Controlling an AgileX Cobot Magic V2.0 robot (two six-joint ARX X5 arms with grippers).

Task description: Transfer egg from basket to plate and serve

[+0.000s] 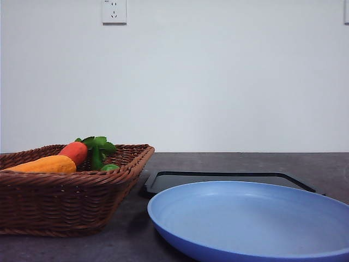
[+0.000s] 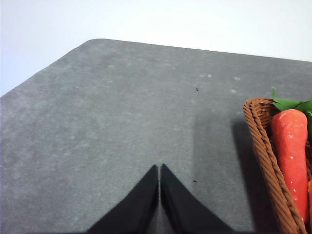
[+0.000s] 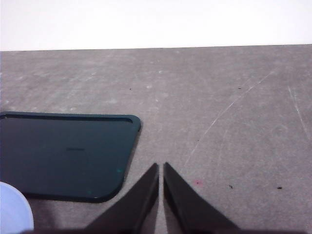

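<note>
The basket [image 1: 65, 202] was brown woven wicker; the plate [image 1: 251, 218] plain light blue; the tray [image 3: 63, 156] black; the tabletop [image 2: 112, 112] mottled grey; toy vegetables [image 1: 60, 158] orange and red, green-leaved.

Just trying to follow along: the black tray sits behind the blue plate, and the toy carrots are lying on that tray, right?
Not quite. The black tray is behind the blue plate, but the toy carrots lie in the wicker basket, as the front view shows.

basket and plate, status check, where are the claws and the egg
Left claw shut, empty, over bare table beside basket. Right claw shut, empty, near black tray. Egg not sighted; plate bare.
</note>
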